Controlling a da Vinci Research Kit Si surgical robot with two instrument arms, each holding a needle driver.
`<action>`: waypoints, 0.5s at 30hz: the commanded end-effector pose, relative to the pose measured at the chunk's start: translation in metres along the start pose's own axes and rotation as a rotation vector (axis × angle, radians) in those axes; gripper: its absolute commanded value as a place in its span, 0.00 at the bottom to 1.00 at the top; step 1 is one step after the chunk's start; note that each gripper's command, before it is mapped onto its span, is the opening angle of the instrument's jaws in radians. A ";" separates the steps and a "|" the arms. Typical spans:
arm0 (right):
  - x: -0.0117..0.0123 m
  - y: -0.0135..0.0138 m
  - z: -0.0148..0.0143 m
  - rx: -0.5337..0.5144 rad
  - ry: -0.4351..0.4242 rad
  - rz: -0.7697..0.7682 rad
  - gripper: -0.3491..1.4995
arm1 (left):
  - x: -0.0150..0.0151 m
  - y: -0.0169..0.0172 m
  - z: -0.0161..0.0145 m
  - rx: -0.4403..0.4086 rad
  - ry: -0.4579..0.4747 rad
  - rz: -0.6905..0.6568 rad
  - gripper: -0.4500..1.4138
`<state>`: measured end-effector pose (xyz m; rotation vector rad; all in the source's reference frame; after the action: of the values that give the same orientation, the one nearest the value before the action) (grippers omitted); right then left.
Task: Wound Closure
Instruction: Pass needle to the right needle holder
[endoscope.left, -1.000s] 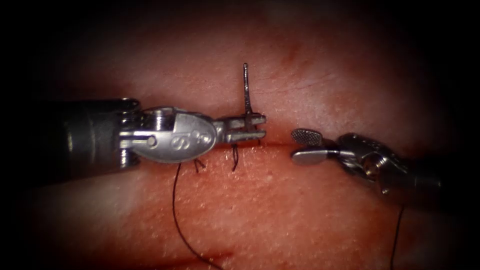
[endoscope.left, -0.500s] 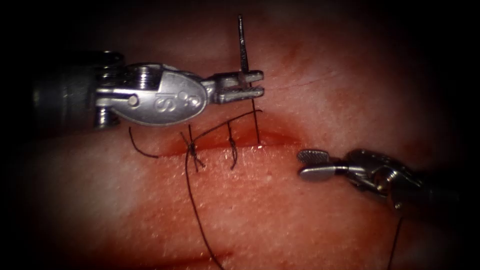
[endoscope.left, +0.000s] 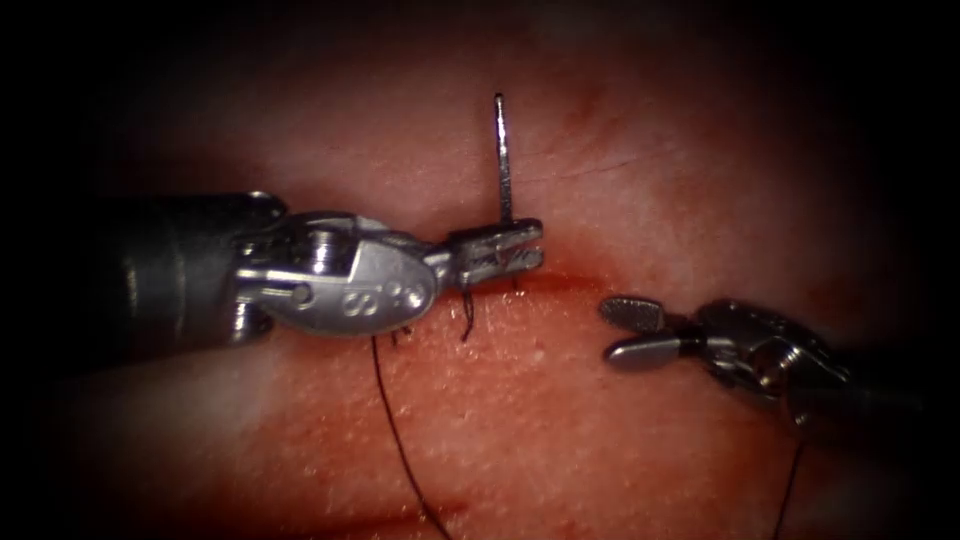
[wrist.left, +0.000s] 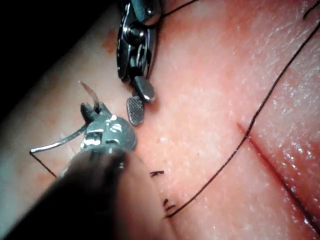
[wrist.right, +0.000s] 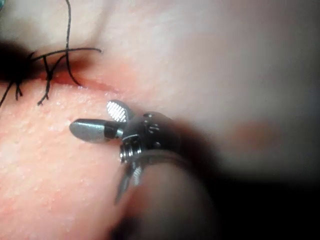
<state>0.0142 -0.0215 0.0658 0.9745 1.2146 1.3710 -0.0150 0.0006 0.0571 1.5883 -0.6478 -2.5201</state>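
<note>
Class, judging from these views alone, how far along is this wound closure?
Done: two dark stitches with cut ends cross the cut. In hand: the left gripper is shut on the curved steel needle, clear of the pink pork tissue. The right gripper holds nothing. Left: the open cut rightward.

My left end effector (endoscope.left: 520, 250) is bright polished steel: a rounded, teardrop-shaped clevis stamped with small round marks (possibly "88", hard to read), a pin at its hinge, and a dark cylindrical shaft behind. My right end effector (endoscope.left: 632, 330) has paddle-shaped tips with cross-hatched inner faces and a ribbed steel wrist.
</note>
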 end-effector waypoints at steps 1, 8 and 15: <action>0.0012 -0.0002 0.0011 0.003 0.003 0.059 0.86 | -0.0005 0.0007 0.0009 0.004 0.006 0.010 0.00; 0.0034 -0.0019 0.0022 0.056 -0.062 0.277 0.77 | -0.0023 0.0063 0.0023 0.006 0.038 0.062 0.00; 0.0043 -0.0032 0.0039 0.074 -0.079 0.318 0.79 | -0.0020 0.0087 0.0032 0.001 0.023 0.132 0.00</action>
<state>0.0171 -0.0170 0.0625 1.3044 1.0853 1.5308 -0.0177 -0.0060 0.0630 1.5190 -0.7251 -2.4019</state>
